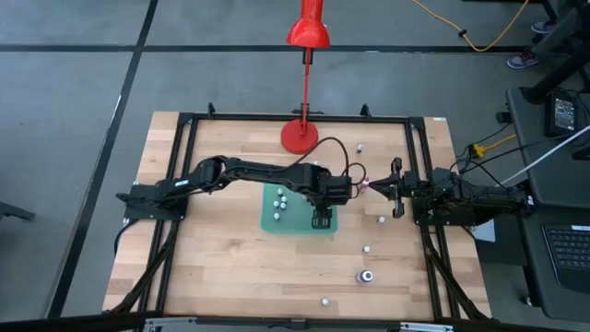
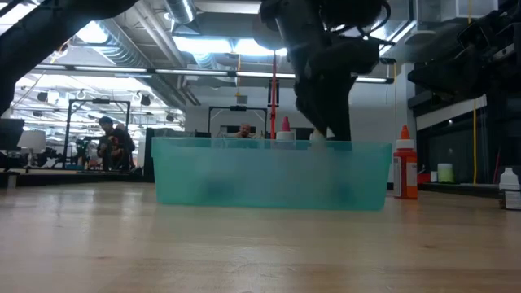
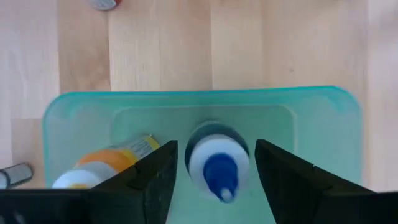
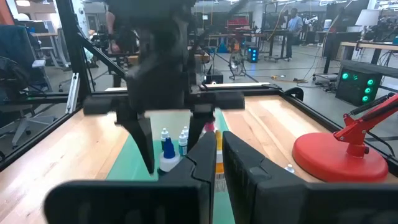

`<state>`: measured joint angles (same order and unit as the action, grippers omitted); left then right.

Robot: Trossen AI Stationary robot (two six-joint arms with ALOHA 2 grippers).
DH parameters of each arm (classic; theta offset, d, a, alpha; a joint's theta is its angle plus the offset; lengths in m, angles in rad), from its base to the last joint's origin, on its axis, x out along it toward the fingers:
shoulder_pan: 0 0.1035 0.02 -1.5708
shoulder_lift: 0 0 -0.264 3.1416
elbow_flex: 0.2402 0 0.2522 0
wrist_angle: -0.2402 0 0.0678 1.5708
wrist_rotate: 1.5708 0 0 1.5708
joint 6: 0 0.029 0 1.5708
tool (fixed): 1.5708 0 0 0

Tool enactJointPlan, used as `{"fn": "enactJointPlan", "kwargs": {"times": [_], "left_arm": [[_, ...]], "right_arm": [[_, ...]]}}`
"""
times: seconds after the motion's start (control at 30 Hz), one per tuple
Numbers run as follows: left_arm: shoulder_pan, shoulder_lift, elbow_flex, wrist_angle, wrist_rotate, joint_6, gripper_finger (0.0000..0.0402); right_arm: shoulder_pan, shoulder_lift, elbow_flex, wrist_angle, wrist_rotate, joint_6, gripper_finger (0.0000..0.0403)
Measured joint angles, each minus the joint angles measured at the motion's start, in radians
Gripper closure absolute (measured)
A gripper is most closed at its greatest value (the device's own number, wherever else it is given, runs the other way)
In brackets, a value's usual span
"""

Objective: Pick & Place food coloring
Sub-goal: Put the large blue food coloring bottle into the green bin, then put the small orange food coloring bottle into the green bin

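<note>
A teal tray [image 1: 277,221] sits mid-table and holds several small food coloring bottles [image 1: 279,198]. My left gripper [image 1: 322,219] points steeply down into the tray's right end. It is open, with one finger on each side of a blue-capped bottle [image 3: 217,167], and a small gap shows on both sides. That bottle stands upright on the tray floor. An orange bottle [image 3: 102,165] stands upright next to it. My right gripper [image 1: 376,187] waits shut and level at the table's right side.
Loose bottles lie on the wood right of the tray [image 1: 380,219], [image 1: 367,248], [image 1: 367,276], one at the near edge [image 1: 324,301] and one at the far right [image 1: 359,146]. A red lamp's round base [image 1: 300,136] stands behind the tray. A black frame rail [image 1: 184,138] borders the table.
</note>
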<state>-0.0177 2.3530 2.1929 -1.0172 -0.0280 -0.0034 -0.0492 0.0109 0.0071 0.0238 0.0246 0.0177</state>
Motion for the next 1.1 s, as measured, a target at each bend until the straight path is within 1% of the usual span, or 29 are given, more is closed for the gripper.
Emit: {"fn": "enactJointPlan", "kwargs": {"times": [0.1, 0.2, 0.27, 0.33, 0.37, 0.43, 0.57, 0.7, 0.77, 0.83, 0.97, 1.03, 1.1], "left_arm": [[-0.005, -0.009, 0.077, -0.038, 0.000, -0.001, 0.0193], [-0.013, -0.023, 0.167, -0.120, -0.001, -0.007, 0.0192], [-0.023, -0.087, 0.123, -0.143, 0.006, -0.032, 0.0191], [-0.037, -0.140, 0.112, -0.168, 0.020, -0.073, 0.0191], [-0.048, -0.166, 0.112, -0.207, 0.015, -0.085, 0.0191], [-0.075, -0.214, 0.112, -0.286, -0.019, -0.103, 0.0193], [-0.145, -0.284, 0.107, -0.353, -0.143, -0.130, 0.0198], [-0.219, -0.338, 0.090, -0.339, -0.217, -0.191, 0.0199], [-0.254, -0.373, 0.037, -0.316, -0.253, -0.270, 0.0199], [-0.280, -0.426, -0.044, -0.276, -0.302, -0.352, 0.0200], [-0.334, -0.612, -0.272, -0.153, -0.450, -0.455, 0.0206], [-0.354, -0.721, -0.410, -0.053, -0.464, -0.464, 0.0210], [-0.359, -0.834, -0.557, 0.103, -0.425, -0.452, 0.0215]], "right_arm": [[0.000, 0.000, 0.000, 0.000, 0.000, 0.000, 0.0372], [0.000, 0.000, 0.000, 0.000, 0.000, 0.000, 0.0372], [0.000, 0.000, 0.000, 0.001, 0.000, 0.000, 0.0372], [0.000, 0.000, 0.000, 0.000, 0.000, 0.000, 0.0372], [0.000, 0.000, 0.000, 0.000, 0.000, 0.000, 0.0372], [0.000, 0.000, 0.000, 0.000, 0.000, 0.000, 0.0372], [0.000, 0.002, 0.000, 0.000, -0.006, 0.000, 0.0372], [0.000, 0.002, 0.000, -0.002, -0.012, 0.000, 0.0372], [0.000, 0.002, 0.000, -0.002, -0.019, 0.000, 0.0372], [0.000, 0.002, 0.000, -0.002, -0.019, 0.000, 0.0372], [0.000, 0.002, 0.000, 0.001, -0.019, 0.003, 0.0372], [0.000, 0.002, 0.000, 0.001, -0.019, 0.033, 0.0372], [0.000, 0.002, 0.000, 0.001, -0.020, 0.098, 0.0372]]}}
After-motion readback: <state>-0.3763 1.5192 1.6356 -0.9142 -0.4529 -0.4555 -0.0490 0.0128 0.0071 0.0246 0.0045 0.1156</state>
